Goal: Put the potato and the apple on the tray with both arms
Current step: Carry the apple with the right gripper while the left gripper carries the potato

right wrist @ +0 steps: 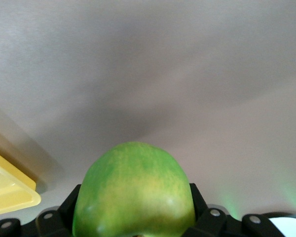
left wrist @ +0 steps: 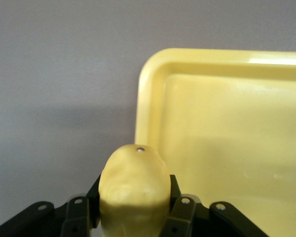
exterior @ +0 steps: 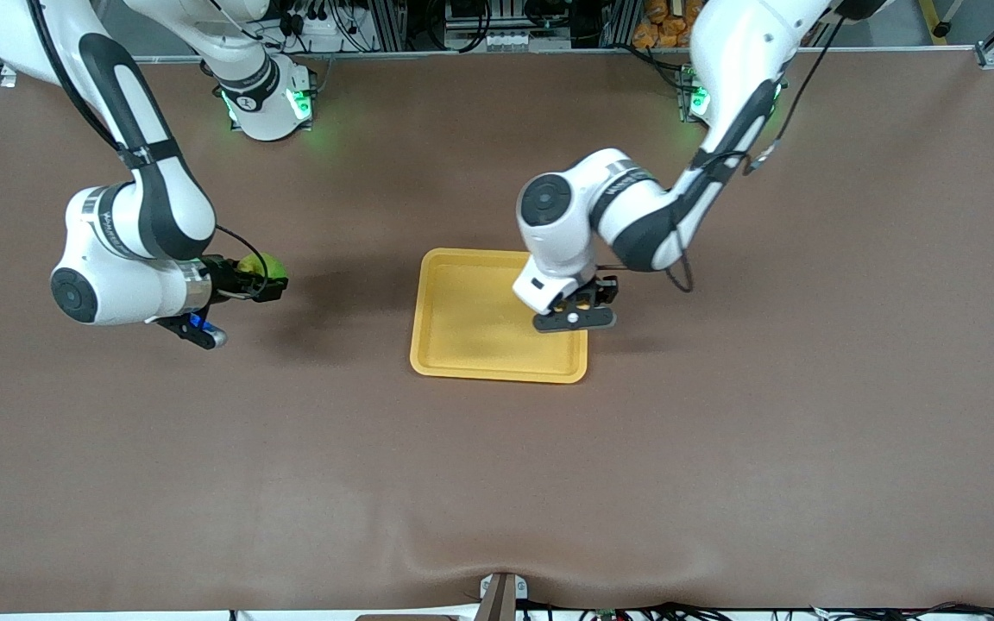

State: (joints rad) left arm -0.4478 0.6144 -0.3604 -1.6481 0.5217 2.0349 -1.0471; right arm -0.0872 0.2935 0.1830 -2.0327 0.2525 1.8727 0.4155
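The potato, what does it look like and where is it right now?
The small oval pale yellow potato looks smooth, with faint dents. The left gripper is shut on it, black fingers pressing both its sides. It hangs in the air over the edge of the shallow yellow-orange plastic tray, touching nothing else.

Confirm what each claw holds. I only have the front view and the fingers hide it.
Observer: The left claw is shut on the potato.
Operator: Over the tray?
Observer: At its edge. In the left wrist view the tray rim sits beside the potato, not under it.
Operator: Right side?
Observer: The right claw is shut on the apple, over bare table, with only a tray corner in its view.
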